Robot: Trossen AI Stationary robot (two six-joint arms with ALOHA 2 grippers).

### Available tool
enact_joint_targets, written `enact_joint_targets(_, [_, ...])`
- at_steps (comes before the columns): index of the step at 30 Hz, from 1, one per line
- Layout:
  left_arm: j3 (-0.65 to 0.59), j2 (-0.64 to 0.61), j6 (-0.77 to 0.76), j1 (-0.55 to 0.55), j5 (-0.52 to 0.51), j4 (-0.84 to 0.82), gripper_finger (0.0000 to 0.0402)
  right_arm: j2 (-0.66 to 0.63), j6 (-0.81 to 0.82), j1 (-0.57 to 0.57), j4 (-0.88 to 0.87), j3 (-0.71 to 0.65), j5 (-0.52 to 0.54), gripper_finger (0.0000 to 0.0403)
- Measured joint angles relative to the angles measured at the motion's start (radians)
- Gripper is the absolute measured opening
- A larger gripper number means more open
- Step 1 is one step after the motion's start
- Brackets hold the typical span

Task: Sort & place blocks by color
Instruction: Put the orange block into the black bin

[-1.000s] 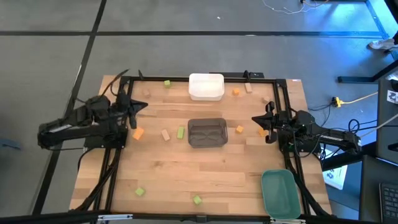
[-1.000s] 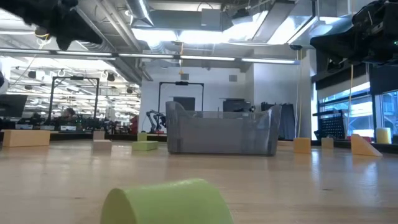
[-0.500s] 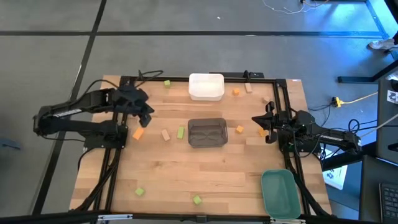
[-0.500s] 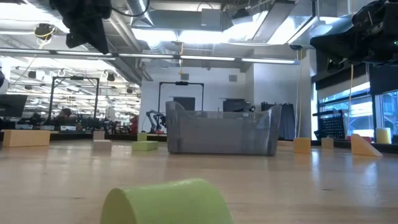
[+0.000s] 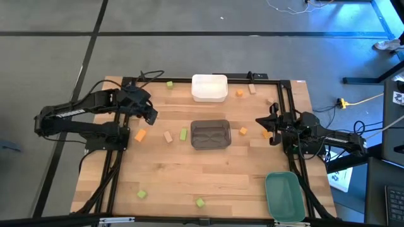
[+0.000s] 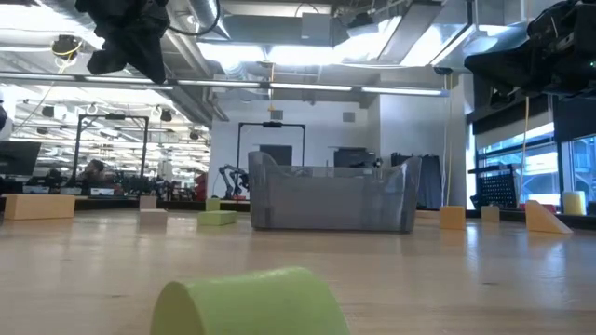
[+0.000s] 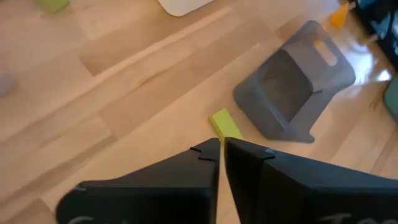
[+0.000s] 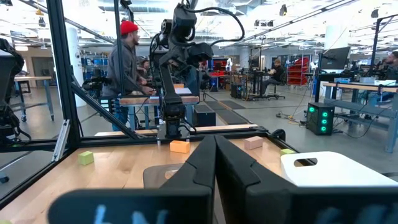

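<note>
We see the left gripper (image 5: 151, 115), fingers together and empty, above the table, a green block (image 7: 225, 126) just beyond its tips.

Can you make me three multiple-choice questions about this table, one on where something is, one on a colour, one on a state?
1. Where is the dark grey bin?
A. near the middle of the table
B. at the table's near right corner
C. on the floor

2. What colour is the block lying just left of the dark grey bin?
A. orange
B. light green
C. blue

3. How do the left gripper fingers stand?
A. wide apart
B. shut, holding nothing
C. shut on a block

Answers:
1. A, since the high view shows it at the centre, with the white bin at the far edge and the green bin at the near right corner.
2. B, as the left wrist view also shows it light green beside the bin.
3. B, because the two fingertips meet with nothing between them.
</note>
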Motion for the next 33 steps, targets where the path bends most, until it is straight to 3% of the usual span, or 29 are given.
enact_joint_targets(13, [0.000, 0.000, -0.175, 0.000, 0.059, -0.002, 0.0169, 0.000, 0.000, 0.000, 0.000, 0.000, 0.000, 0.0012])
enact_joint_targets(28, [0.000, 0.054, -0.171, 0.000, 0.153, -0.152, 0.0170, 0.000, 0.000, 0.000, 0.000, 0.000, 0.000, 0.0012])
enact_joint_targets(33, [0.000, 0.118, -0.149, -0.025, 0.104, -0.236, 0.0170, 0.000, 0.000, 0.000, 0.000, 0.000, 0.000, 0.0012])
